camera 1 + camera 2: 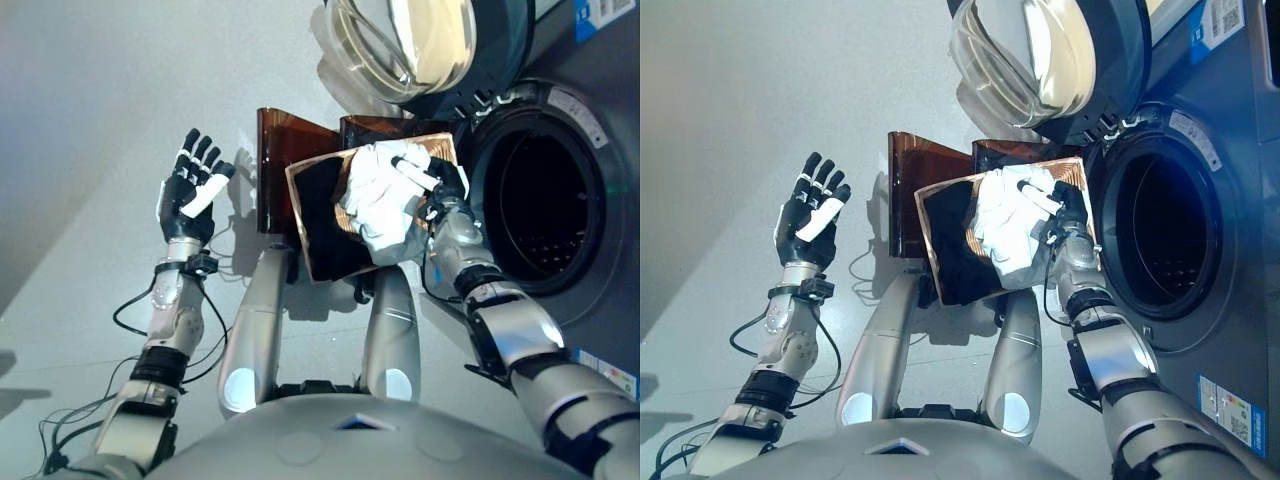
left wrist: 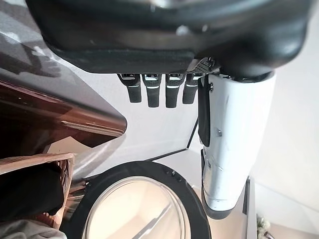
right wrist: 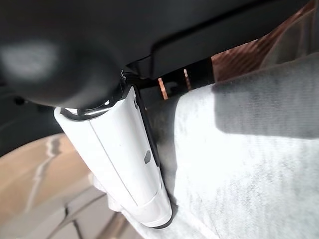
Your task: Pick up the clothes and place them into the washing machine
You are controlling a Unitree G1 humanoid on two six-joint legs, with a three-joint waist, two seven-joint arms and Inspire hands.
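The shallow wicker basket (image 1: 312,188) sits on the dark brown box (image 1: 282,150) beside the washing machine, its open side toward me. It holds a dark garment (image 1: 322,220) and a white cloth (image 1: 380,205). My right hand (image 1: 446,186) is at the basket's rim on the machine side. Its white-covered thumb (image 3: 124,159) lies on the white cloth (image 3: 239,164), and the fingers curl round the cloth. My left hand (image 1: 190,188) is raised well to the left of the basket, with straight fingers (image 2: 152,92), and holds nothing.
The washing machine's round opening (image 1: 545,210) is just right of the basket, with a dark drum inside. Its glass door (image 1: 420,45) stands swung open above the box. Grey floor (image 1: 100,120) lies to the left.
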